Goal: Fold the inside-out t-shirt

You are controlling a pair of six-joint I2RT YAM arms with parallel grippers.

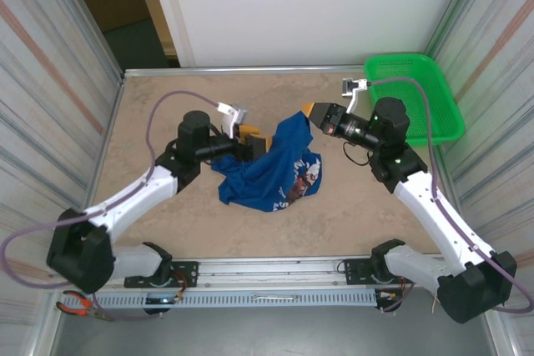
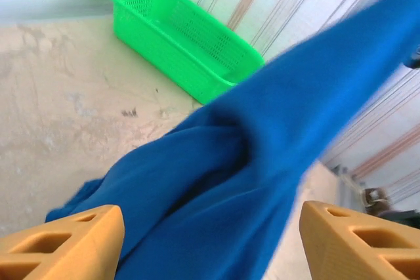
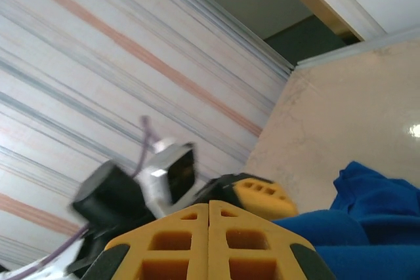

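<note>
Garment: the inside-out t-shirt (image 1: 275,168) lies bunched near the centre of the tabletop (image 1: 167,106), with its upper edge lifted toward 1 o'clock and the printed graphic facing up toward 4 o'clock of the heap.
Right gripper: the right gripper (image 1: 309,112) has its jaws pressed together, as its wrist view shows (image 3: 209,227). Blue cloth runs up to the fingertips, so you may judge that it is pinching the shirt's raised edge; the contact itself is not plainly visible.
Left gripper: the left gripper (image 1: 253,143) sits at 9 o'clock of the heap with its jaws spread wide. In its wrist view (image 2: 210,240) a taut band of shirt passes between the fingers without being clamped.
Bystander: the green basket (image 1: 413,93) stands at the 2 o'clock corner, well apart from the shirt.
Step in hand: judged as spreading the garment before any fold; nothing is flattened yet.
Next move: you need a second hold. Set the left gripper on a distinct hem or sleeve edge, then draw the two apart to open the cloth.
</note>
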